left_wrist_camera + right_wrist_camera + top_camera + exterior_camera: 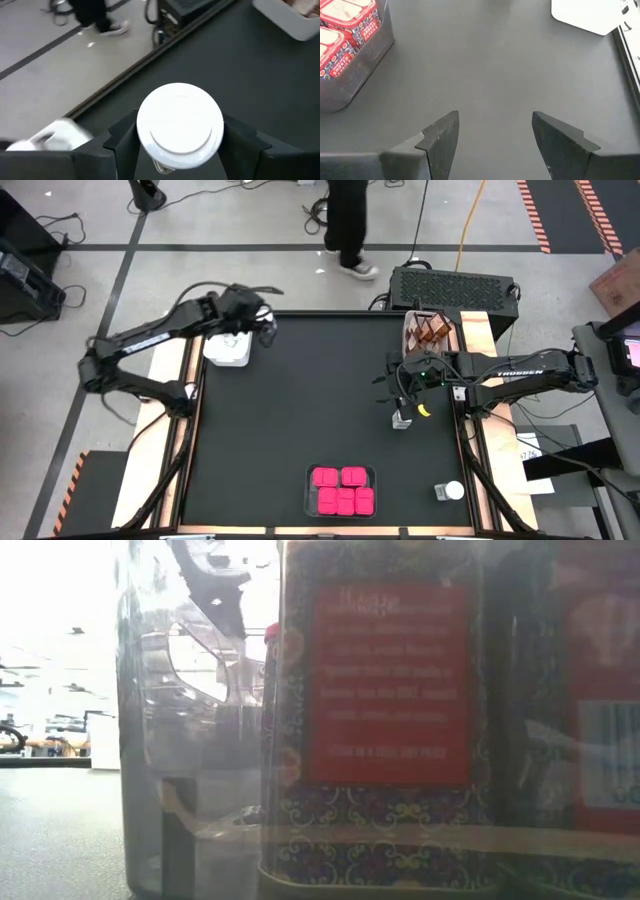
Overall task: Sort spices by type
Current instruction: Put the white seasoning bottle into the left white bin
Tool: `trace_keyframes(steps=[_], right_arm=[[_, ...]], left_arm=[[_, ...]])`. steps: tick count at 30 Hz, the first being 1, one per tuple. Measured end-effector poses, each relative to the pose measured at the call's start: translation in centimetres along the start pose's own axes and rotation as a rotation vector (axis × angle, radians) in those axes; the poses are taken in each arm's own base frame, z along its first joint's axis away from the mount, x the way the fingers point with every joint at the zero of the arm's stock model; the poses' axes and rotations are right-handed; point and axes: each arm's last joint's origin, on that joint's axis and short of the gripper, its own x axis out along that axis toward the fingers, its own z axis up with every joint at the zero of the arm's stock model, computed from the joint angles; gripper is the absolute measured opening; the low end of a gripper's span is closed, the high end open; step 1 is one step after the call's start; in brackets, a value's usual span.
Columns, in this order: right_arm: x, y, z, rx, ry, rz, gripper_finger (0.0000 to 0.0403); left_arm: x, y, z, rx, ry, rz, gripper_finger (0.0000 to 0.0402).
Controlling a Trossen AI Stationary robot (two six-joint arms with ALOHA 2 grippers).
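Left gripper (180, 150) clamped on white-lidded jar (180, 124), held just beside white tray (227, 348) at desk's far corner. Step: delivering jar; next, lower into tray, release. Right gripper (494, 137) open, empty, beside brown-jar tray (428, 330). Pink boxes (342, 489) grouped.
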Motion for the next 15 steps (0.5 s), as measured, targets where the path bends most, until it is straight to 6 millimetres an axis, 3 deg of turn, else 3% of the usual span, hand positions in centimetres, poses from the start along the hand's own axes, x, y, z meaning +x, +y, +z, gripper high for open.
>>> trace_keyframes(steps=[7,15], right_arm=[[0.0,0.1,0.1,-0.017,-0.023,0.051,0.0247],[0.5,0.0,0.3,-0.021,-0.039,0.046,0.0247]], left_arm=[[-1.2,1.9,-5.1,-0.137,-0.011,0.122,0.0219],[-1.2,3.5,-7.1,-0.167,-0.031,0.224,0.0219]])
